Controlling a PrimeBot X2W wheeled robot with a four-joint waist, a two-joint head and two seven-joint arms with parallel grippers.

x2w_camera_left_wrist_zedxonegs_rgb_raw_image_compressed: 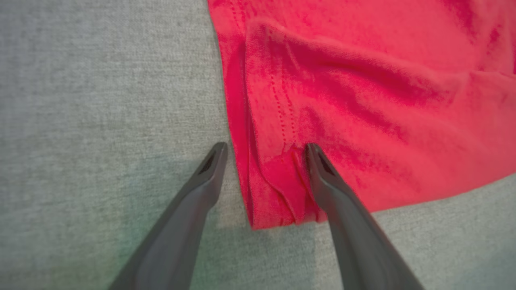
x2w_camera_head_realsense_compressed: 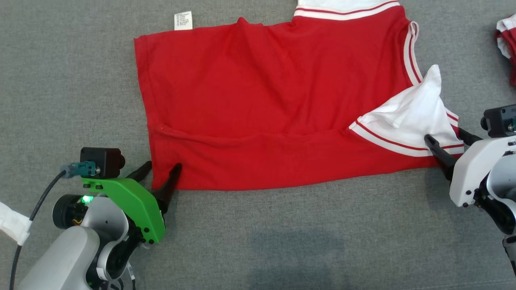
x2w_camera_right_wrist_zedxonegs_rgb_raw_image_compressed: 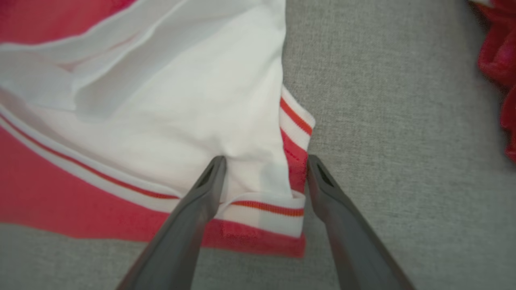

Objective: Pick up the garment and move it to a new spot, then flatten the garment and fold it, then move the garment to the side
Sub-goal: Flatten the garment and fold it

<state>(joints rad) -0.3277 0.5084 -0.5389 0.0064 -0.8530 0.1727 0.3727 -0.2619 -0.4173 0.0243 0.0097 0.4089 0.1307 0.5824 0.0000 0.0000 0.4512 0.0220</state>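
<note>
1. The left gripper point(x2w_camera_head_realsense_compressed: 163, 165) stands with its fingers spread wide at the near left corner of the garment point(x2w_camera_head_realsense_compressed: 262, 100). In the left wrist view one finger point(x2w_camera_left_wrist_zedxonegs_rgb_raw_image_compressed: 201, 189) rests over the bare grey surface point(x2w_camera_head_realsense_compressed: 282, 241) just beside the red edge. The other finger point(x2w_camera_left_wrist_zedxonegs_rgb_raw_image_compressed: 338, 193) lies over the red cloth, so the folded corner sits between the two, ungripped.
2. The right gripper point(x2w_camera_head_realsense_compressed: 444, 135) is also spread wide, at the garment's near right end. In the right wrist view its fingers flank the corner of the white sleeve point(x2w_camera_head_realsense_compressed: 411, 112). One finger point(x2w_camera_right_wrist_zedxonegs_rgb_raw_image_compressed: 193, 209) lies over the white cloth and the other finger point(x2w_camera_right_wrist_zedxonegs_rgb_raw_image_compressed: 342, 217) is just off the striped cuff, above the grey surface. Nothing is clamped between them.
3. The garment lies spread on the grey surface ahead of the robot, between the two grippers. Its long axis runs left to right across the head view.
4. The hem end points to the robot's left, where a small white tag point(x2w_camera_head_realsense_compressed: 183, 20) juts out at the far corner. The sleeves and the striped trim point(x2w_camera_head_realsense_compressed: 412, 56) point to the right.
5. A crease runs along the near side, parallel to the long axis, and the near white sleeve lies crumpled on top of the red body.
6. Another red-and-white cloth point(x2w_camera_head_realsense_compressed: 507, 44) sits at the far right edge, well apart from the garment.
</note>
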